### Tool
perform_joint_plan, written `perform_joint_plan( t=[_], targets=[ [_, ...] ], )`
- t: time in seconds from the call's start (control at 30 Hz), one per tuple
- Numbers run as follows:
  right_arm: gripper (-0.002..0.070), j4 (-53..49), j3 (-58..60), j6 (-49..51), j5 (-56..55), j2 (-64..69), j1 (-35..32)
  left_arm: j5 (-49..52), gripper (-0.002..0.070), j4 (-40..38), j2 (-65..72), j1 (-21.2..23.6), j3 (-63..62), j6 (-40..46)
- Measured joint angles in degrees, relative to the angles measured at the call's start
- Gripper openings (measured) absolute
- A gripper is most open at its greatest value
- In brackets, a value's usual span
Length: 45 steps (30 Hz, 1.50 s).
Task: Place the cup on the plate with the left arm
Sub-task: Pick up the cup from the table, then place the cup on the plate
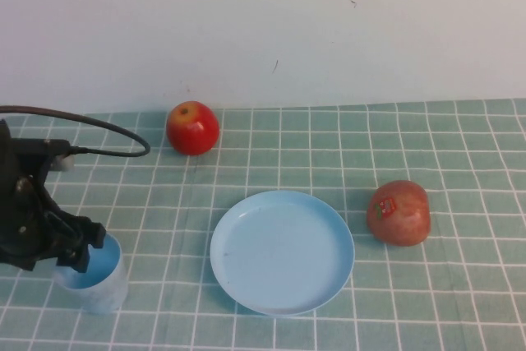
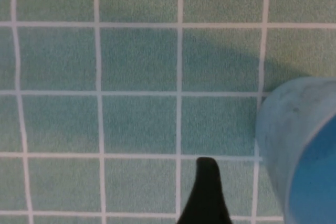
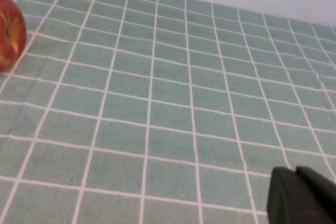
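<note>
Nearest my high camera stands the cup [image 1: 92, 275], upright on the table [image 1: 345, 133] well to the left of the plate [image 1: 282, 251], its open mouth showing blue inside; I see the left gripper [image 1: 78, 246] just over the cup's rim on the side away from the plate, with the left arm [image 1: 25, 203] bulking behind it and its black cable [image 1: 99, 125] looping over the checked cloth; from up here I cannot tell whether the fingers are spread or closed, since the dark body hides them; my left wrist camera gives me only one black fingertip [image 2: 206, 192] over the green squares, with the cup [image 2: 299, 145] just beside it and not visibly touching, so the state stays unclear to me there too.

Beyond the plate, toward the wall, a red apple [image 1: 193, 127] sits on the table; a second, duller apple with a sticker [image 1: 399, 212] lies just to the plate's right, near but apart from its rim; the plate itself carries nothing.

For the right gripper [image 3: 299, 198] I get only a dark corner of it over the cloth in its own wrist camera, a red apple [image 3: 10, 38] well off from it; whether it is spread or closed I cannot tell; it does not appear in my high camera.
</note>
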Motion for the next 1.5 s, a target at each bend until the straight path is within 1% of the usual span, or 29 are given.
perform_joint_plan(
  t=[0.03, 0.07, 0.1, 0.17, 0.23, 0.3, 0.37, 0.5, 0.6, 0.77, 0.87, 1.03, 1.17, 1.3, 1.4, 1.5],
  targets=[
    [-0.0002, 0.0, 0.0, 0.0, 0.0, 0.0, 0.0, -0.8, 0.0502, 0.0, 1.3, 0.0, 0.0, 0.1],
    [-0.0002, 0.0, 0.0, 0.0, 0.0, 0.0, 0.0, -1.4, 0.0483, 0.0, 2.6, 0.0, 0.0, 0.1],
    [-0.0002, 0.0, 0.0, 0.0, 0.0, 0.0, 0.0, -1.6, 0.0441, 0.0, 3.8, 0.0, 0.0, -0.1],
    [-0.0002, 0.0, 0.0, 0.0, 0.0, 0.0, 0.0, -2.0, 0.0228, -1.3, 5.7, 0.0, 0.0, 1.3],
    [-0.0002, 0.0, 0.0, 0.0, 0.0, 0.0, 0.0, -2.1, 0.0111, -3.7, 6.5, 0.0, -0.3, 3.5],
    [-0.0002, 0.0, 0.0, 0.0, 0.0, 0.0, 0.0, -1.5, 0.0048, -5.1, 6.8, 0.0, -1.3, 4.2],
    [-0.0002, 0.0, 0.0, 0.0, 0.0, 0.0, 0.0, 0.5, 0.0021, -5.7, 6.8, 0.0, -3.8, 4.9],
    [-0.0002, 0.0, 0.0, 0.0, 0.0, 0.0, 0.0, 5.6, 0.0011, -6.3, 6.7, -0.5, -10.9, 5.5],
    [-0.0002, 0.0, 0.0, 0.0, 0.0, 0.0, 0.0, 9.7, 0.001, -7.8, 6.4, -2.3, -17.2, 6.7],
    [-0.0002, 0.0, 0.0, 0.0, 0.0, 0.0, 0.0, 14.4, 0.0009, -12.4, 6.3, -8.2, -26.4, 8.4],
    [-0.0002, 0.0, 0.0, 0.0, 0.0, 0.0, 0.0, 14.9, 0.0009, -13.9, 6.3, -12.4, -28.8, 8.6],
    [-0.0002, 0.0, 0.0, 0.0, 0.0, 0.0, 0.0, 15.3, 0.0009, -14.3, 9.0, -18.0, -29.7, 8.6],
    [-0.0002, 0.0, 0.0, 0.0, 0.0, 0.0, 0.0, 14.5, 0.0009, -14.4, 14.5, -21.0, -29.7, 8.6],
    [-0.0002, 0.0, 0.0, 0.0, 0.0, 0.0, 0.0, 11.8, 0.0011, -13.6, 19.1, -22.7, -29.7, 8.4],
    [-0.0002, 0.0, 0.0, 0.0, 0.0, 0.0, 0.0, 10.0, 0.005, -12.4, 21.7, -23.1, -29.7, 8.0],
    [-0.0002, 0.0, 0.0, 0.0, 0.0, 0.0, 0.0, 8.9, 0.0162, -11.9, 22.6, -23.1, -30.1, 7.8]
  ],
)
